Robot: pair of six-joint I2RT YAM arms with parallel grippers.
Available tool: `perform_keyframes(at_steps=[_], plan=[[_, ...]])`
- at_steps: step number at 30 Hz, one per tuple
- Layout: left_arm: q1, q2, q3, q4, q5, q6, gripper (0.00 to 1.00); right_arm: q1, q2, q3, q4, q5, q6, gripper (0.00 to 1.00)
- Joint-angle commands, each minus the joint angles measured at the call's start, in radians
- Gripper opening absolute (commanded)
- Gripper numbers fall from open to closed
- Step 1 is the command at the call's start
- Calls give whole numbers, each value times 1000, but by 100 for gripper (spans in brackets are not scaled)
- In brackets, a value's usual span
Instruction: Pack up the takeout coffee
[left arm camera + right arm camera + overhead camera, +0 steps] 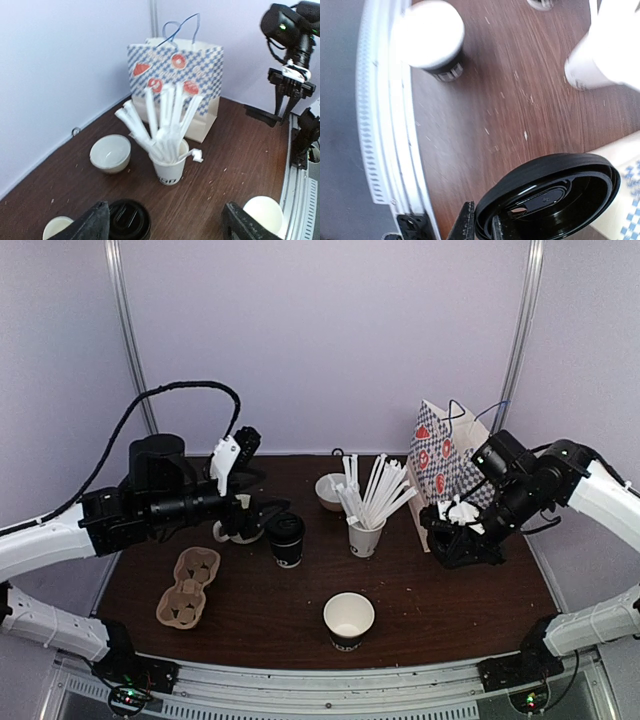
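One black takeout cup [286,539] with its black lid on stands left of centre; in the left wrist view [126,220] it sits by my left finger. My left gripper [272,512] [167,227] is open wide, just above and behind this cup, holding nothing. The second black cup [348,621] stands open and white inside near the front edge; it also shows in the left wrist view [264,213] and the right wrist view [431,36]. My right gripper [452,538] [481,225] is shut on the rim of a loose black lid [550,200], held above the table by the bag.
A checked paper bag [446,454] [175,75] stands at the back right. A white cup of stirrers [366,534] [169,168] is mid-table. A cream bowl [329,490] [110,153] and a cream mug [236,529] are behind. A pulp cup carrier [188,586] lies front left.
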Motion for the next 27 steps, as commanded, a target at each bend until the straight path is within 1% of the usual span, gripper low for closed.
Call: perform_keyframes(at_steps=[1,3,4,6,9,11,17,22,27], plan=[[-106,102,55,298,33,200,82,-5,27,154,-100,-321,38,11],[-151,163,83,374,28,244,86,-5,67,262,-121,-426,44,11],[-170,192,98,426,26,243,89,-6,87,311,-137,-479,46,12],[-190,240,123,514,43,243,91,-8,125,404,-160,-583,51,12],[-223,279,115,666,52,260,93,-11,184,527,-175,-697,86,12],[-239,289,102,748,68,264,94,-11,212,583,-176,-747,111,12],[-260,341,113,861,96,288,95,-13,235,626,-113,-808,186,13],[-268,373,145,862,166,281,94,-14,242,633,-89,-798,214,13],[-280,403,172,851,168,287,94,-17,246,639,-66,-795,241,13]])
